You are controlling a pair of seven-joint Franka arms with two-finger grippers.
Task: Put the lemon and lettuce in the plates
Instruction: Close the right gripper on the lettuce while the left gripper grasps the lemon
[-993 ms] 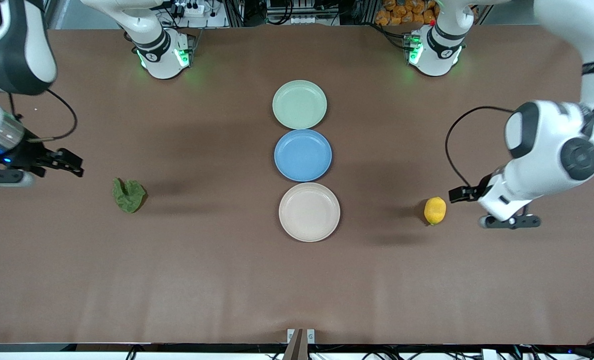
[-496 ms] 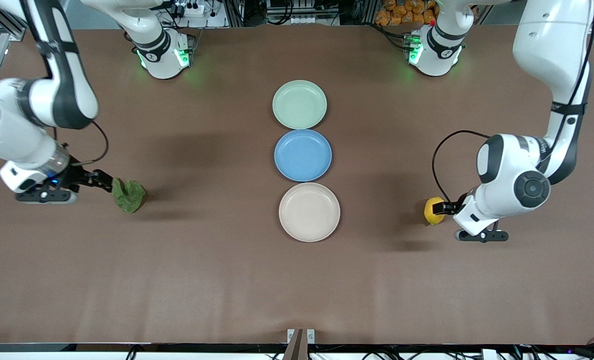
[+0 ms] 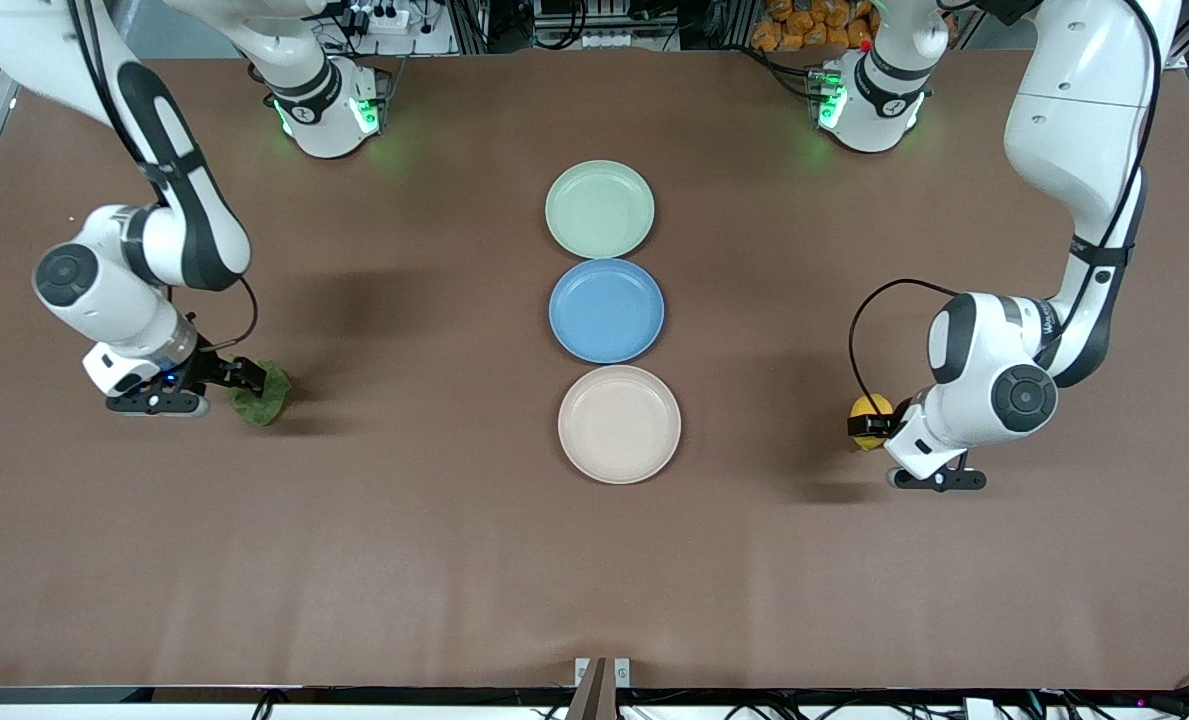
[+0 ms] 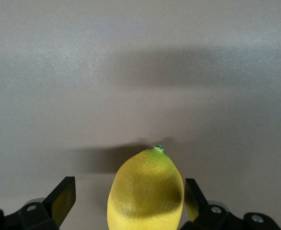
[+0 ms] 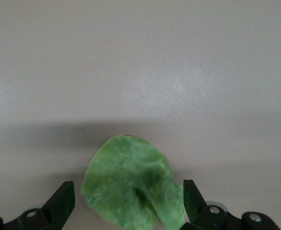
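Note:
The yellow lemon (image 3: 870,409) lies on the brown table toward the left arm's end. My left gripper (image 3: 868,424) is low at it, open, one finger on each side of the lemon (image 4: 145,191), with gaps showing. The green lettuce (image 3: 264,398) lies toward the right arm's end. My right gripper (image 3: 244,378) is low at it, open, its fingers straddling the leaf (image 5: 133,191). The mint green plate (image 3: 599,208) is farthest from the front camera. The beige-white plate (image 3: 619,423) is nearest. Both plates are empty.
A blue plate (image 3: 606,309) sits between the two task plates in a row down the table's middle. The arm bases (image 3: 329,110) stand along the table's edge farthest from the front camera.
Both arms have swung in from the table's ends and come down. The left gripper now straddles the lemon and the right gripper straddles the lettuce. Neither object has moved.

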